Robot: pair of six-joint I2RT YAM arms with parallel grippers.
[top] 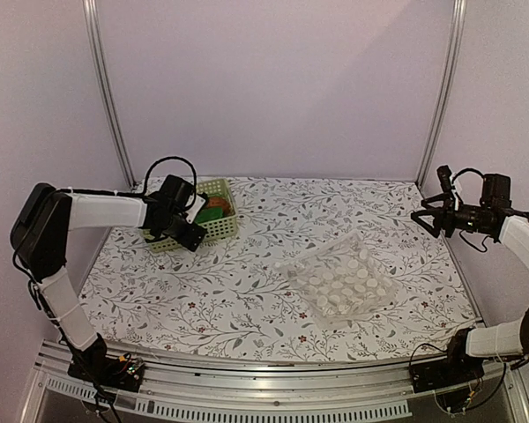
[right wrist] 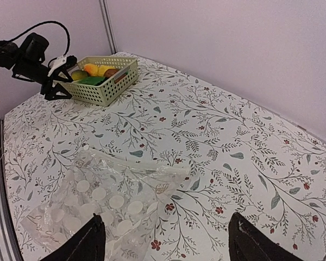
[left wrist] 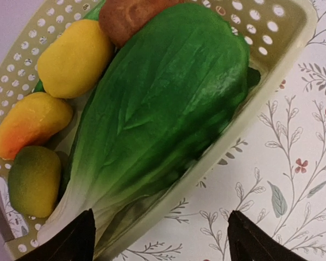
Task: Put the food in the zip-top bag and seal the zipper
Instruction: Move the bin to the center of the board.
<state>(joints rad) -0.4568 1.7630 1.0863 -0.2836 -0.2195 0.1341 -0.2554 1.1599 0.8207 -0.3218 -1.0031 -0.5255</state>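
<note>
While all the food sits in the pale green lattice basket [top: 222,226] at the far left of the table [top: 247,308], the zip-top bag [top: 344,282] lies flat on the floral surface right of centre, well apart from it.

Basket contents: leafy green vegetable [left wrist: 163,109], the largest item, lying lengthwise; yellow fruit [left wrist: 76,57]; orange-yellow fruit [left wrist: 30,122]; yellowish-green fruit [left wrist: 35,179]; reddish-brown piece [left wrist: 130,16], partly cut off by the frame.

Zipper [right wrist: 141,163]: whitish strip along the bag edge facing the basket; whether sealed cannot be told.

Left gripper [left wrist: 160,242]: fingers spread wide over the basket's near rim, the vegetable's pale stalk end below them; clamped on nothing.

Right gripper [right wrist: 165,244]: fingers spread wide, raised at the table's right side, the bag below and to its left; holding nothing.
</note>
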